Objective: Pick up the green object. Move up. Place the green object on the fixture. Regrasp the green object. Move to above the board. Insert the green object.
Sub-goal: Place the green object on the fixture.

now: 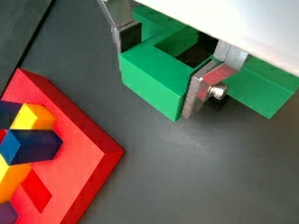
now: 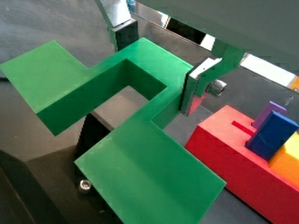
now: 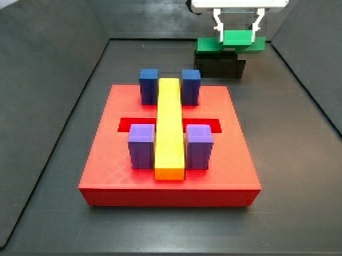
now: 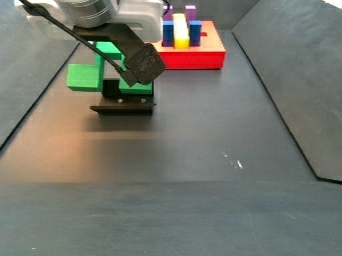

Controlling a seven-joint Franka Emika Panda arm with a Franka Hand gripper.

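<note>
Tool [image 3: 238,38] fingers flank bright green bridge-shaped object [image 3: 230,44] atop fixture [image 3: 218,66].

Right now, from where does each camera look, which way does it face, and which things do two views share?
Wrist view: on the arm, looking down at the green object between the fingers; board corner.
Wrist view: on the arm, close on the green object; board beside.
Side view: beyond the board, facing the fixture and gripper.
Side view: facing across the floor; the arm shows.
All share the green object.
</note>
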